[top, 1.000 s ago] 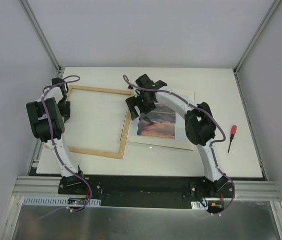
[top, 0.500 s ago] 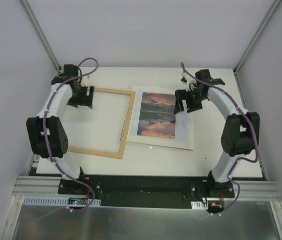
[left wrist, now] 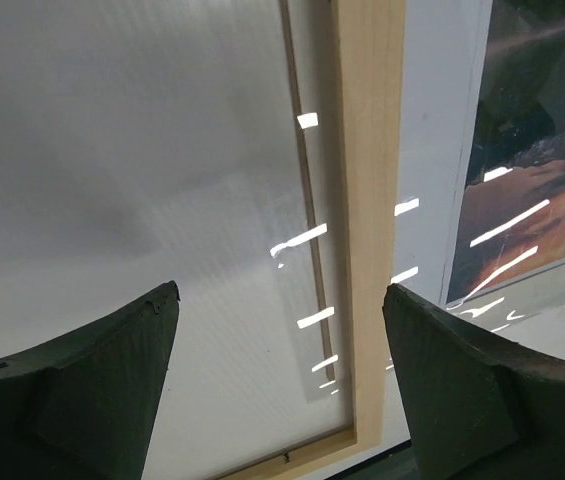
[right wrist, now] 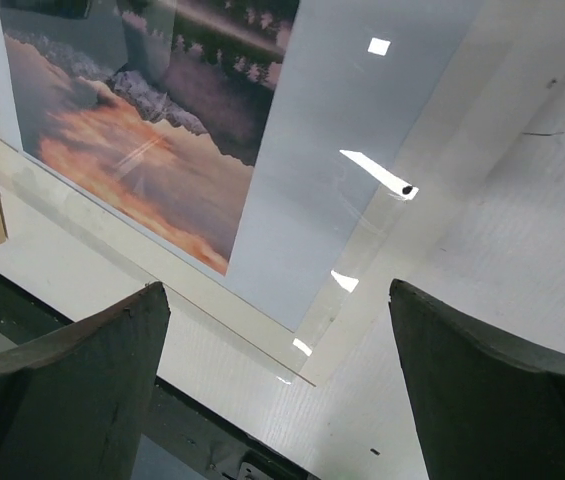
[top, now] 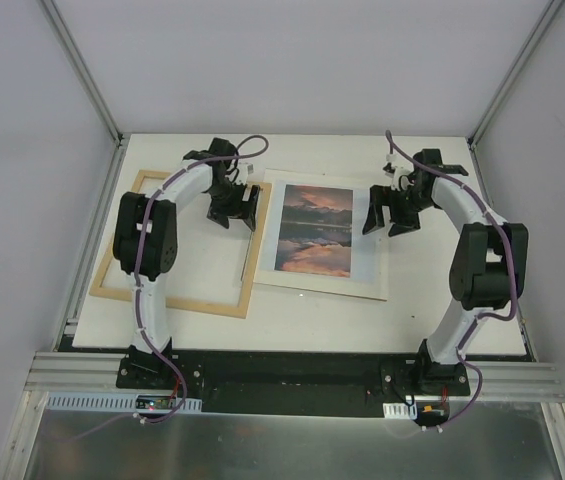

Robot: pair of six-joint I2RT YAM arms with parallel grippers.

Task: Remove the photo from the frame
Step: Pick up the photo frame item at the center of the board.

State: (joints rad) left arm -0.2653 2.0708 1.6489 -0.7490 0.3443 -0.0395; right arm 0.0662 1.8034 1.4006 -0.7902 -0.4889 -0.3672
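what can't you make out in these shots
- Top view: part of the frame's far rail, hidden under the left arm and left gripper.
- Left wrist view: most of the photo, cut off by the right edge.
- Right wrist view: the photo's upper part, cut off by the top edge; its surface is partly washed out by glare.

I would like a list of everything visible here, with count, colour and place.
photo: one, orange-pink sunset, pale border, flat on table right of frame.
frame: one, light wood, flat on table's left half.
clear sheet: apparently one, transparent, over the photo.
table: one, white, under everything.
left gripper: one, black, open, above frame's right rail.
right gripper: one, black, open, above photo's right edge.
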